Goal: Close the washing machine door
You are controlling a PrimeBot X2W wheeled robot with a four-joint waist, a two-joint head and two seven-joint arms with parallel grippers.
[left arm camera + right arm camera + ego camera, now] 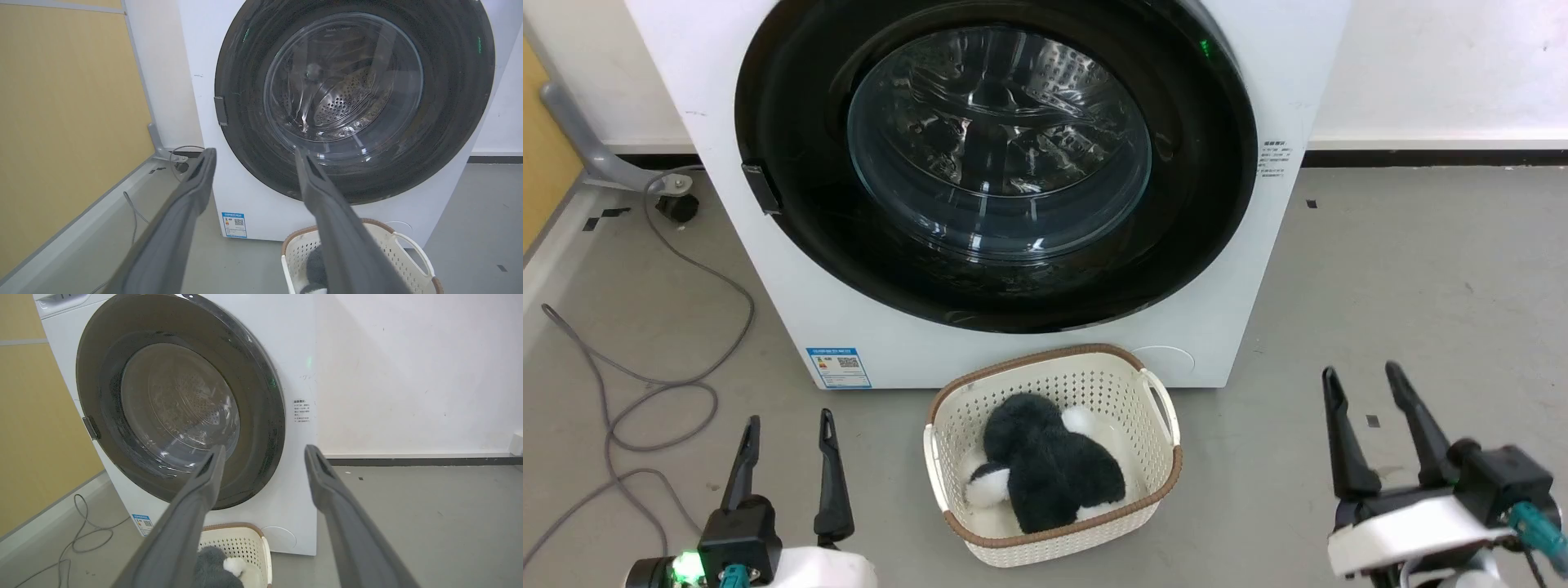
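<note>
I have the washing machine [1258,269] straight ahead in the head view, a white front-loader standing on the grey floor against a pale wall. The washing machine door [996,155] lies flat against its front, the glossy black ring flush with the white panel all the way round as far as I can see, and a small dark tab [761,188] sits at its left edge. Through the bulging glass I make out the perforated steel drum [343,102]. Reflections on the window keep me from telling whether anything lies inside it.

Just in front of the machine, on the floor, stands a cream perforated basket [1045,384] with a brown rim and white side handles. In it lies a fluffy black plush toy [1045,465] with white tufts [988,483] at its edges, taking up most of the bottom.

My left gripper [791,418] sits at the lower left, fingers spread wide with nothing between them, well apart from the machine and left of the basket. My right gripper [1362,369] is at the lower right, likewise spread wide and empty, over bare floor to the right of the basket. The left wrist view looks along its fingers at the door and a blue label [234,223] at the machine's lower left corner. A grey cable [678,384] loops over the floor on the left.
</note>
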